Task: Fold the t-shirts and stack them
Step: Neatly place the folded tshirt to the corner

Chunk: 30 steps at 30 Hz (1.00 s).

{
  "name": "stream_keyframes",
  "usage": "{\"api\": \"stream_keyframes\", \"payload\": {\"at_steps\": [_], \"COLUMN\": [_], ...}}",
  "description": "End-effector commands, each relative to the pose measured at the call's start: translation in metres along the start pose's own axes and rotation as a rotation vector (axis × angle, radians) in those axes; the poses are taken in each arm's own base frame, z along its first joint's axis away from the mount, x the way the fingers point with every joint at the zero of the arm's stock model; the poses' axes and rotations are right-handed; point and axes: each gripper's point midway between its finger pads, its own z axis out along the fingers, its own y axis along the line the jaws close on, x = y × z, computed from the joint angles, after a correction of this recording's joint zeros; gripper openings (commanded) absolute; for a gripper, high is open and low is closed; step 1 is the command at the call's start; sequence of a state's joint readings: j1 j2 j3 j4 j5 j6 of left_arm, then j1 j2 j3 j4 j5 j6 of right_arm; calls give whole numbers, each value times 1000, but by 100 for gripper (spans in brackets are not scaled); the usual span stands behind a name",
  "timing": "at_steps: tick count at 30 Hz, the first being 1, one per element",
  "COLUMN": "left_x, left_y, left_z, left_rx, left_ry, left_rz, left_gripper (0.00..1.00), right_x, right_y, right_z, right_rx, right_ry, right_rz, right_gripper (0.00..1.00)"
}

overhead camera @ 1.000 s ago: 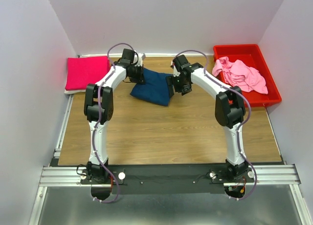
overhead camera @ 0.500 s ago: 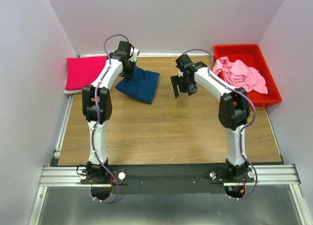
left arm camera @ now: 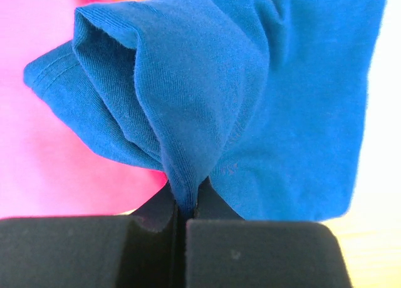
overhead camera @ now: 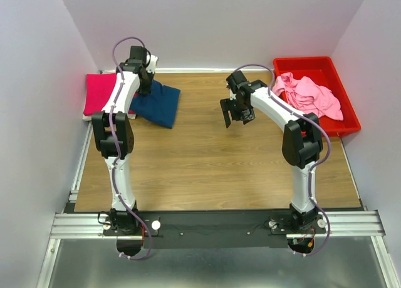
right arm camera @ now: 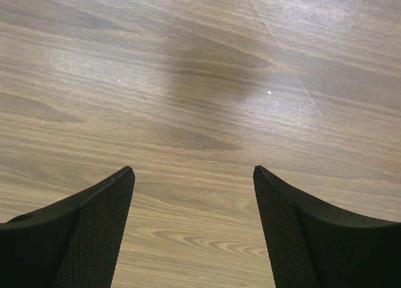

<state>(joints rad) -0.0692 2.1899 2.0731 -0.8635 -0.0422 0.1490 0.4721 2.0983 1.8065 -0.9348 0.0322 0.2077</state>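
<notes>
Compared with half a second ago, the left arm has swung further left and dragged the folded navy t-shirt (overhead camera: 156, 104) along, so it now sits at the table's (overhead camera: 207, 156) far-left end, its edge reaching over the magenta t-shirt (overhead camera: 100, 92). The right gripper (overhead camera: 237, 116) has barely budged. The overhead view hides the grip, but the left wrist view shows the left gripper (left arm camera: 182, 216) pinched tight on a bunched fold of navy cloth, magenta behind it. The right wrist view shows fingers spread wide over bare wood. The light pink t-shirt (overhead camera: 310, 94) is crumpled in the red bin (overhead camera: 343, 124).
</notes>
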Motion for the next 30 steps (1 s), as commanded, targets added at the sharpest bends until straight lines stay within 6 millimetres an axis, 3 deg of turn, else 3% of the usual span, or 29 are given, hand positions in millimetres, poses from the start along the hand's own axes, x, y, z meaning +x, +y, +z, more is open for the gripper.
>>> {"api": "stream_keyframes", "payload": {"at_steps": [1,6,7,11,30], "left_x": [-41,-50,-49,-60,-76], "left_y": [19,41,58,77,130], "left_z": [-53,-66,-70,-85,-122], "left_rx": [-25,-47,-69,-61,4], "left_ry": [-159,-207,-212,-279,-445], "left_rz": [30,1,-20,-44,-110], "left_gripper": [0,0,0,0,0], "right_x": [6,7,8,10,9], "right_y": [1,0,-1,-1,-4], "right_z": [-9,-8,-9,-10,-6], "right_rx": [-12,-8,-2,-1,20], "right_ry": [8,11,10,13,29], "right_rz": [-13,-10,-10,-11,-2], "right_gripper": [83,83,83,83,83]}}
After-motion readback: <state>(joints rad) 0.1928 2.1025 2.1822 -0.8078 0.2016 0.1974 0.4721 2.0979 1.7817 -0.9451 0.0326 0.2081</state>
